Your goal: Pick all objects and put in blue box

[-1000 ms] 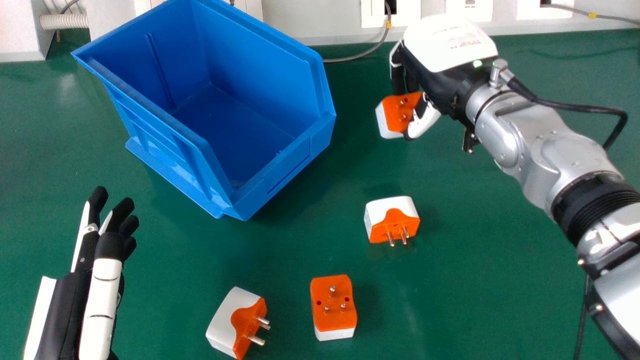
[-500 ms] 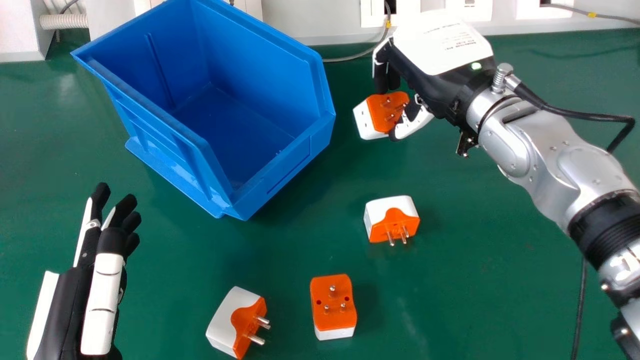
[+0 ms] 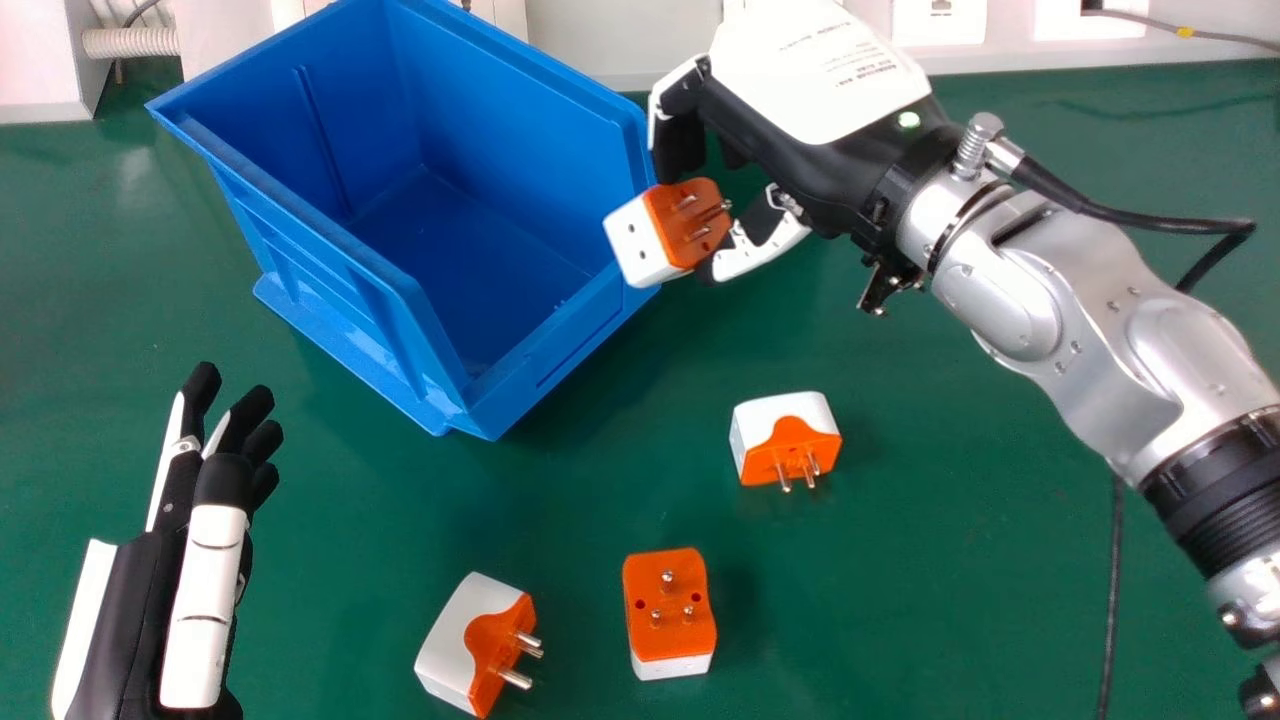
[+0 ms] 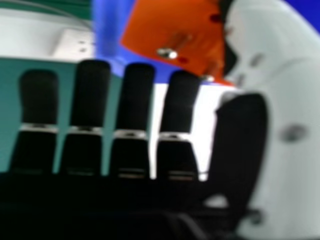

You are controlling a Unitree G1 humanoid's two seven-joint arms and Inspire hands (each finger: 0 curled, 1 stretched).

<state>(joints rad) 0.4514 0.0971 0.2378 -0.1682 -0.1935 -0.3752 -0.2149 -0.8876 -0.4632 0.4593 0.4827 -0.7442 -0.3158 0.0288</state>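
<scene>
The green table [image 3: 950, 560] goes up to a pale wall [image 3: 620, 40] with white socket plates [image 3: 938, 22]. Near its far edge stands the blue box [image 3: 300, 240]. At the box's right rim, the right hand [image 3: 830, 190] pinches one adapter [image 3: 640, 245] between thumb and fingers; whether adapter and rim touch is difficult to say. A second adapter [image 3: 785, 435], a third [image 3: 668, 610] and a fourth [image 3: 470, 640] lie toward the near edge. The left hand [image 3: 130, 610], at left, has straight fingers. Small print [image 3: 850, 55] marks the right hand's white cover.

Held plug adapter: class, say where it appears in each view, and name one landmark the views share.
Head view: upper middle, the plug adapter in the right hand, overlapping the blue box.
Right hand view: its orange face, beside the thumb.
Shared landmark: the blue box.
</scene>
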